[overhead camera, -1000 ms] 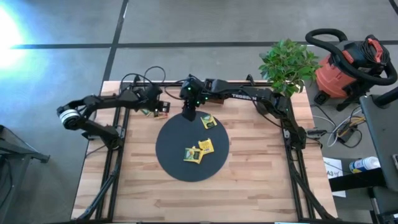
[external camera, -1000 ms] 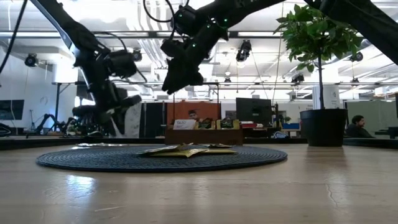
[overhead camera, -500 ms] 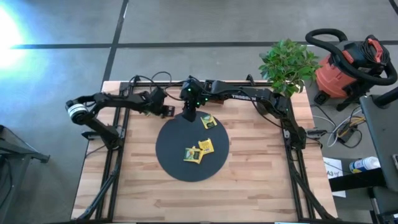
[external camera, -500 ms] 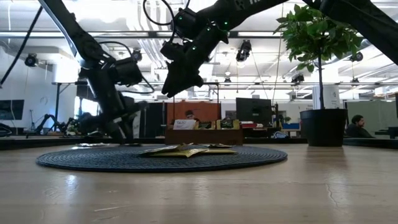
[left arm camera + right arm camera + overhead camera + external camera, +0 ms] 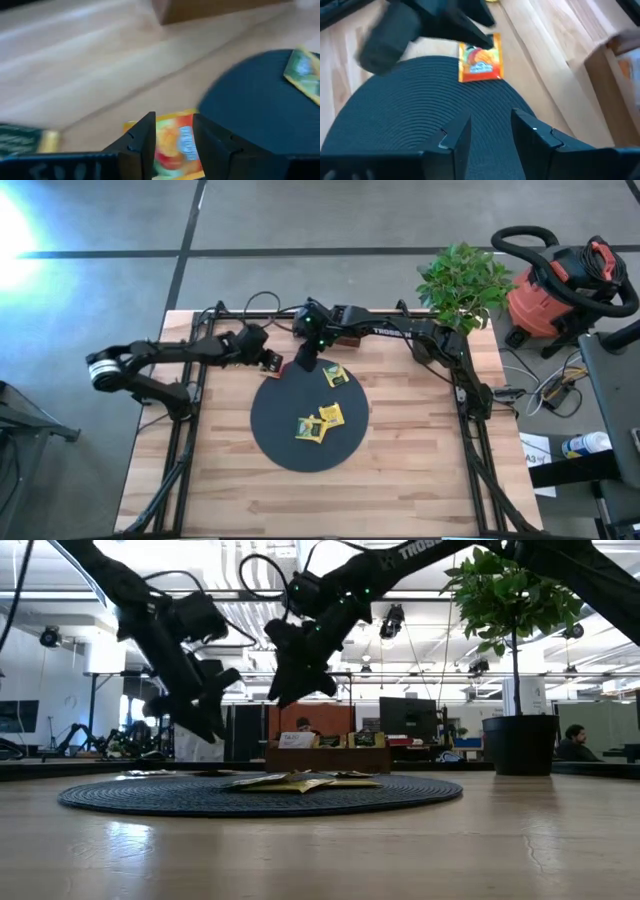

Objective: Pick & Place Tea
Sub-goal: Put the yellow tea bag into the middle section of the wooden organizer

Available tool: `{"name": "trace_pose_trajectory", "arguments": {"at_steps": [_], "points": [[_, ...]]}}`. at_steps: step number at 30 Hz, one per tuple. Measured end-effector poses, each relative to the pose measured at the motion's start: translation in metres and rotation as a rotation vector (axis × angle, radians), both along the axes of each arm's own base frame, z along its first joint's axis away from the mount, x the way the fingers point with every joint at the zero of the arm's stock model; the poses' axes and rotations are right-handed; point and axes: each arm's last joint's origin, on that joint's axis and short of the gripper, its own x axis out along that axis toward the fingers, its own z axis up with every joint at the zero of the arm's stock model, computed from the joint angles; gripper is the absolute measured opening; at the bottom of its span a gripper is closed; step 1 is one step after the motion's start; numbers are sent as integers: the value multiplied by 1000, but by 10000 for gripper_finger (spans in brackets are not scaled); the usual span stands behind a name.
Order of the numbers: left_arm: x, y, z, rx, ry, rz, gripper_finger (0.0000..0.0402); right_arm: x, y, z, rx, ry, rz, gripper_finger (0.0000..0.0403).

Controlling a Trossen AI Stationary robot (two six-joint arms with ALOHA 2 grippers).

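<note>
An orange-red tea packet (image 5: pixel 480 62) lies at the far left rim of the black disc (image 5: pixel 300 430), with my left gripper (image 5: pixel 270 362) open above it. The left wrist view shows the packet (image 5: pixel 175 145) between the two fingers. Other yellow and green tea packets (image 5: pixel 322 420) lie flat on the disc. My right gripper (image 5: pixel 490 132) hovers open over the disc's far edge, just right of the left one, with nothing between its fingers. My left gripper is open over the orange-red packet. The fingers slant down from the table's left side. The packet lies below them, its lower part over the disc's rim.
A brown wooden tray (image 5: pixel 325 755) stands at the table's far edge behind the disc. A green packet (image 5: pixel 20 140) lies on the wood left of my left gripper. A potted plant (image 5: pixel 462 285) stands at the far right corner. The strip of table in front of the disc is bare wood.
My left gripper dipped to the table beside the disc. It then rose and went right toward the disc's rim. My right gripper stayed over the disc's far edge and rolled a little.
</note>
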Motion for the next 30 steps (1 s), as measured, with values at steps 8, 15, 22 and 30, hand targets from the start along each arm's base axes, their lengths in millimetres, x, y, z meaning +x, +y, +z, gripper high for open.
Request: {"name": "trace_pose_trajectory", "arguments": {"at_steps": [8,15,22,30], "points": [[-5,5,-26,-36,112,135,125,-1,2,-6,6,12,5,127],[12,9,-54,-137,113,110,125,0,1,-4,-2,-3,8,130],[29,-2,-40,-158,-14,-67,125,0,1,-5,4,3,3,125],[35,-5,-22,-166,-172,-218,125,-2,-3,-5,19,9,-21,125]]}}
